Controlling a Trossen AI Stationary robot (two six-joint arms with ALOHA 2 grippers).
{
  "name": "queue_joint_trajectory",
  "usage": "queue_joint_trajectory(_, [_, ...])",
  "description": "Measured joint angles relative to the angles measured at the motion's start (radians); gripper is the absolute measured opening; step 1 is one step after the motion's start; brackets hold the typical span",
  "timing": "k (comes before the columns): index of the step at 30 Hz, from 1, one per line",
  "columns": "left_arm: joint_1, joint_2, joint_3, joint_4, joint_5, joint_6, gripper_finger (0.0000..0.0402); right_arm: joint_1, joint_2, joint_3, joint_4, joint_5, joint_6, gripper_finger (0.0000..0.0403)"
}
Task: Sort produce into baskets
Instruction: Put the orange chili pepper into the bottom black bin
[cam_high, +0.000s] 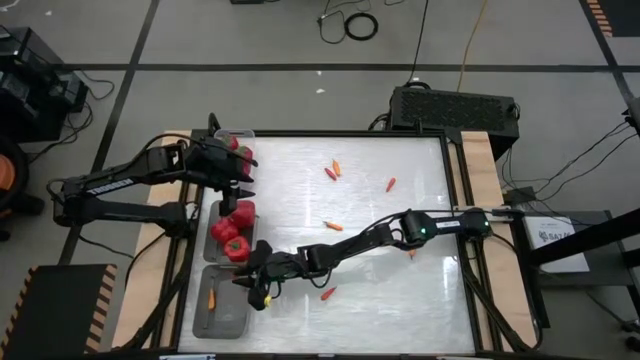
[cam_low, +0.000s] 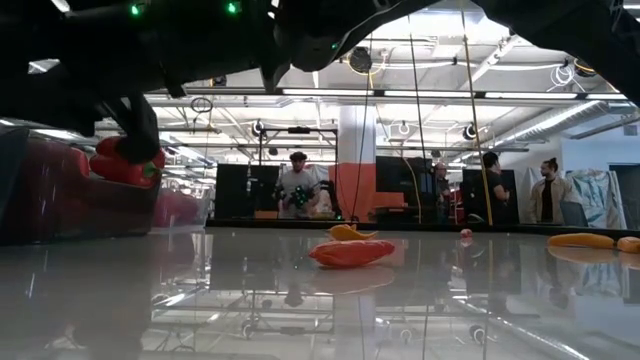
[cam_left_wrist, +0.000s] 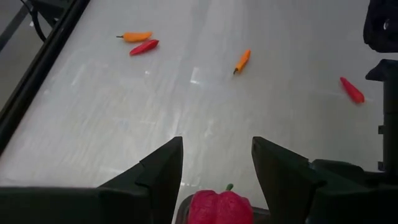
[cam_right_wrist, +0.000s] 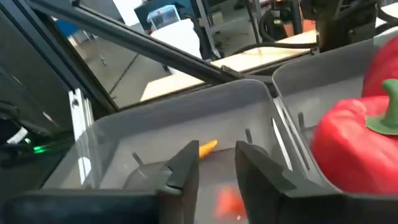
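White glossy table (cam_high: 400, 250), three trays in a row along its left edge. Orange chili (cam_right_wrist: 207, 147) and a blurred red piece (cam_right_wrist: 229, 200) in the near tray (cam_high: 222, 300), red peppers (cam_high: 233, 232) in the middle tray, more chilies (cam_high: 333, 170) scattered across the table. Right gripper (cam_right_wrist: 216, 167) over the near tray, fingers slightly parted and holding nothing; left gripper (cam_left_wrist: 216, 163) above the far tray (cam_high: 240, 142), fingers spread and bare.

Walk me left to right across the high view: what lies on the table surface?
Baskets holding red peppers → right gripper over the nearest basket's edge → red chili → orange-and-red chili pair → lone chili. Left gripper hangs above the baskets.
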Motion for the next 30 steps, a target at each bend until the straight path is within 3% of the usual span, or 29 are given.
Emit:
queue_joint_trajectory(9, [0.000,0.000,0.000,0.000,0.001,0.007,0.0198,-0.007,0.000,0.000,0.003,-0.009,0.050,0.0134])
queue_joint_trajectory(12, [0.000,0.000,0.000,0.000,0.000,0.008,0.0198,-0.015,-0.019,0.000,-0.032,-0.061,0.074,0.0137])
queue_joint_trajectory(17, [0.000,0.001,0.000,0.004,-0.009,0.041,0.0198,-0.049,-0.111,0.000,-0.256,-0.164,0.098,0.0137])
queue_joint_trajectory(24, [0.000,0.048,0.000,0.086,-0.044,0.072,0.0198,-0.072,-0.289,0.000,-0.673,-0.184,-0.009,0.0137])
queue_joint_trajectory(30, [0.007,0.165,-0.001,0.205,-0.048,0.106,0.0198,-0.068,-0.460,0.001,-1.026,-0.174,-0.125,0.0137])
